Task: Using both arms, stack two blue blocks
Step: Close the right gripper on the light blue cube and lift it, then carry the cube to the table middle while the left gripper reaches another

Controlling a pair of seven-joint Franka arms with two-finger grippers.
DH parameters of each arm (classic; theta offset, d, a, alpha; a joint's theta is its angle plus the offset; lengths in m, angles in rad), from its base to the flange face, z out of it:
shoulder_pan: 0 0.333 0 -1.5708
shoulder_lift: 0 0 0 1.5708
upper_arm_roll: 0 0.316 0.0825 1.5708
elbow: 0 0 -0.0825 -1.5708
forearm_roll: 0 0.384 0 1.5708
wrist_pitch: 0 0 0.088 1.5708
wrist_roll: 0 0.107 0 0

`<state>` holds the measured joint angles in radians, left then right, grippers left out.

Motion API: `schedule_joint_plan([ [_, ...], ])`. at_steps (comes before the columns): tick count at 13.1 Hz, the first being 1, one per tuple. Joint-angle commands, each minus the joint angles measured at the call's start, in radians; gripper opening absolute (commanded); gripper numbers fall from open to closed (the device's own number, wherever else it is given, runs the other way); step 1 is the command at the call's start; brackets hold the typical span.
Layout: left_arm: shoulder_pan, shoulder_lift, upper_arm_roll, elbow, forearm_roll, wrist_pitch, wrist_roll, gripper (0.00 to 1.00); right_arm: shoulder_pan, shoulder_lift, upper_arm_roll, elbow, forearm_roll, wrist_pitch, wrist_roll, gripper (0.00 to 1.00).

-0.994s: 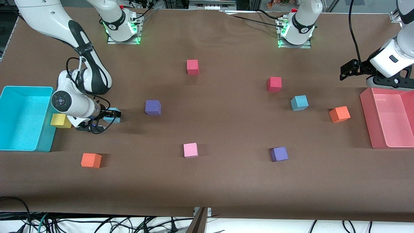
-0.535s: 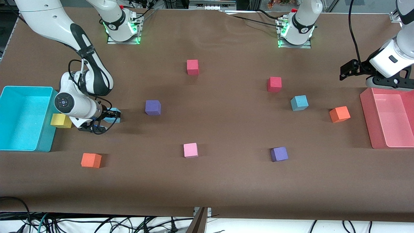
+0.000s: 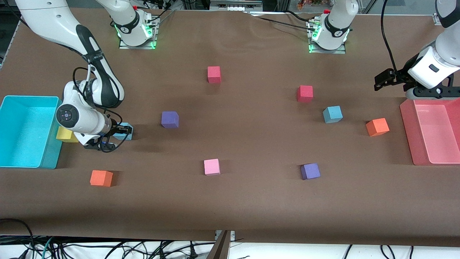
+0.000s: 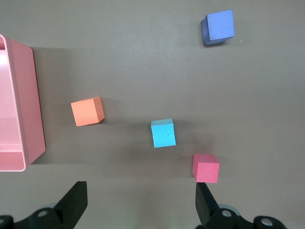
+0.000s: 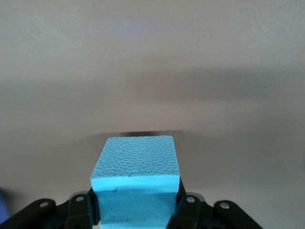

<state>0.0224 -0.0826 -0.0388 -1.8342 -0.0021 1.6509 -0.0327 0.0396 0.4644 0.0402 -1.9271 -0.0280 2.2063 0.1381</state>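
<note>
Right pincer point(image 3: 120, 132) clamped on blue block point(image 3: 124, 131) – cube, flat, no long axis; left pincer point(image 3: 382, 80) wide, over table point(image 3: 251, 208).

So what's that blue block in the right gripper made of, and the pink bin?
The blue block looks like soft matte foam: its face shows a fine pebbled cell texture. The pink bin looks like smooth, slightly glossy plastic, with thin, seemingly translucent walls, though that's less certain.

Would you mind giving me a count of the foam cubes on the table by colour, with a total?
Blue cubes: 2
Purple cubes: 2
Red cubes: 2
Orange cubes: 2
Pink cubes: 1
Yellow cubes: 1
Total: 10
</note>
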Motion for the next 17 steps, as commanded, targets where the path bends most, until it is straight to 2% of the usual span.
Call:
schedule_joint_plan([
  [1,0.008,-0.003,-0.006,-0.003,-0.018,-0.006,-0.009,1.00,0.046,0.002,0.003,0.164,0.002,-0.198,-0.002,0.00],
  [4,0.008,-0.002,-0.006,-0.011,-0.018,-0.003,-0.009,1.00,0.106,0.003,0.004,0.278,0.008,-0.322,0.084,0.00],
  [9,0.008,-0.002,-0.006,-0.025,-0.016,0.010,-0.009,1.00,0.313,0.019,0.004,0.414,0.013,-0.457,0.291,0.00],
  [13,0.008,0.006,-0.006,-0.027,-0.016,0.015,-0.009,1.00,0.489,0.115,0.004,0.561,0.052,-0.471,0.509,0.00],
  [17,0.008,0.010,-0.006,-0.027,-0.016,0.017,-0.009,1.00,0.624,0.276,0.007,0.762,0.075,-0.476,0.638,0.00],
])
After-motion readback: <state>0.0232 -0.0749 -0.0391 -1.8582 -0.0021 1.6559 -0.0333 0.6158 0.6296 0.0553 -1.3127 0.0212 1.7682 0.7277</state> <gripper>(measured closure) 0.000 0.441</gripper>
